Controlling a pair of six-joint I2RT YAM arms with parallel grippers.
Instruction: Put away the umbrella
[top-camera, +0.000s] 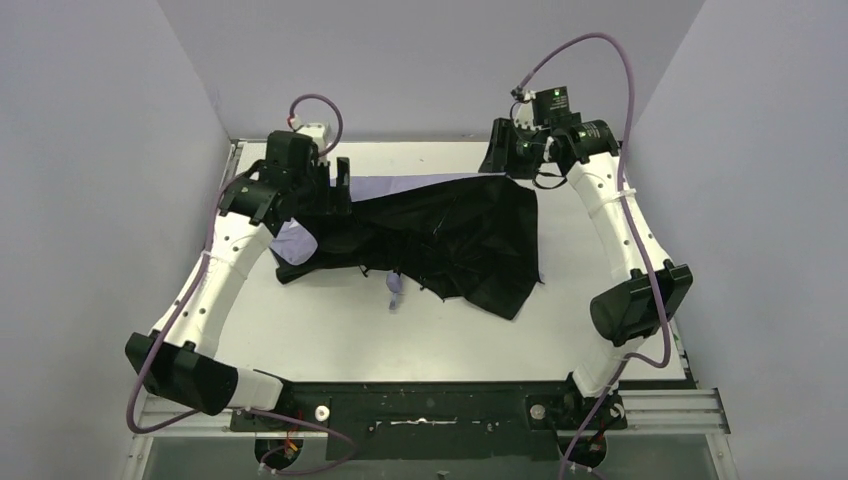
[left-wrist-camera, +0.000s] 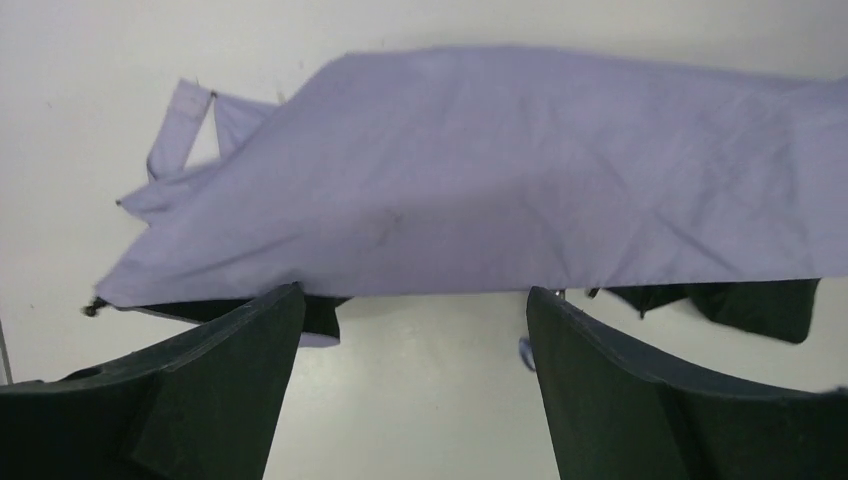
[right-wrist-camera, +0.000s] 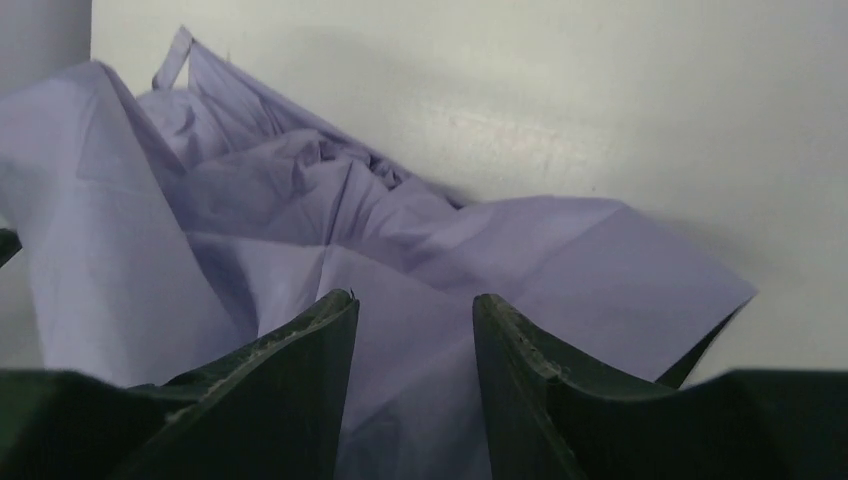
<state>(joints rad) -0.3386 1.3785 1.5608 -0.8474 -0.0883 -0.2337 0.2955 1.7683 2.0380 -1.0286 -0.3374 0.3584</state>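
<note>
The light is soft and even, coming from above. The table (top-camera: 330, 340) looks bright white, the walls (top-camera: 100, 150) grey. Behind the umbrella (right-wrist-camera: 560, 250) I see a weak shadow. My left wrist view is a little blurred; my fingers (left-wrist-camera: 640, 400) near the lens are dark and unsharp.

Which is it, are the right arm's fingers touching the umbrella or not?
Touching. The right wrist view shows the umbrella fabric bunched between both fingers, filling their gap.

The left arm (top-camera: 215, 275) and right arm (top-camera: 612, 205) had white links and bulky black joints (top-camera: 640, 300). Purple cables (top-camera: 634, 90) looped along both. A green light (top-camera: 553, 97) glowed at one o'clock, on the right wrist. The fingers (left-wrist-camera: 200, 390) were black, tapered wedges.
</note>
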